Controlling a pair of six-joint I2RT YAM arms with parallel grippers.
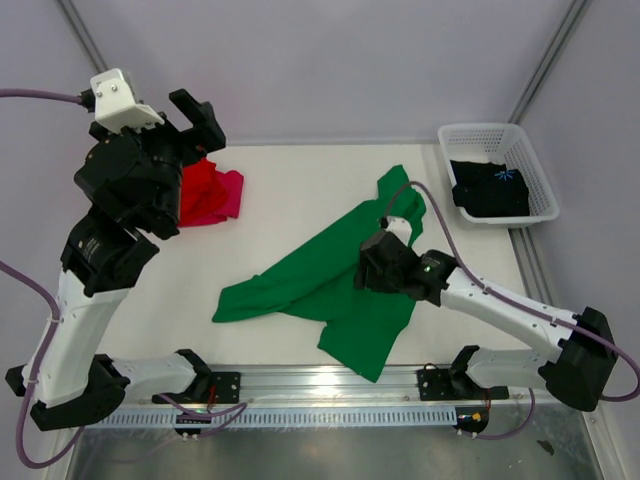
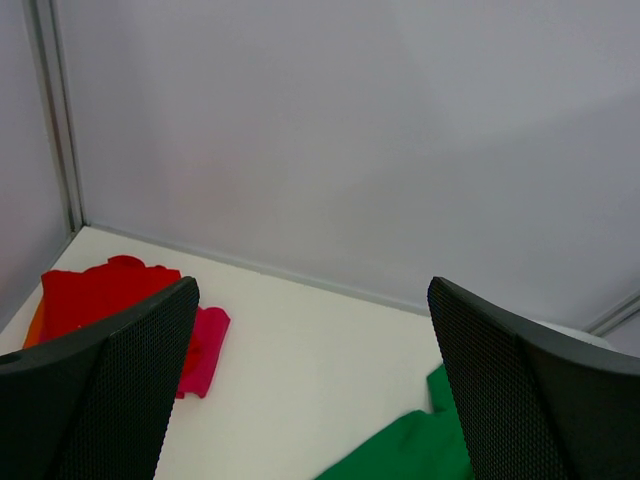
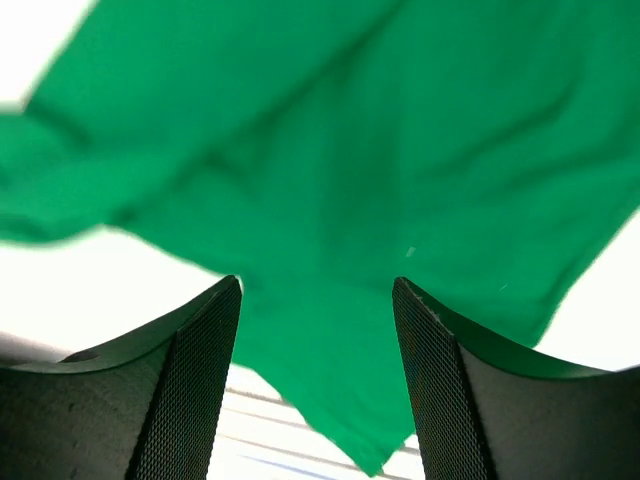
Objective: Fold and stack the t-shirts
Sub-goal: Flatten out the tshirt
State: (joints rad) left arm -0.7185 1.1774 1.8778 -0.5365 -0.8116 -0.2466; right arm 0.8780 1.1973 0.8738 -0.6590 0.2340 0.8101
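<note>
A bright green t-shirt [image 1: 330, 280] lies crumpled and spread across the middle of the table, one corner reaching the front edge. My right gripper [image 1: 366, 266] hovers low over it, open, the cloth [image 3: 330, 150] showing under and between its fingers [image 3: 318, 285]. A red t-shirt [image 1: 198, 185] lies folded on a magenta-pink one [image 1: 230, 195] at the back left. My left gripper [image 1: 200, 120] is raised high above that pile, open and empty [image 2: 312, 290]. Its wrist view shows the red shirt [image 2: 95, 295], the pink shirt [image 2: 205, 350] and a bit of the green shirt [image 2: 410, 450]. A black t-shirt [image 1: 490, 190] with a small blue print lies in the basket.
The white lattice basket [image 1: 480, 130] stands at the back right corner. A metal rail [image 1: 330, 385] runs along the near edge between the arm bases. Grey walls close in the back and sides.
</note>
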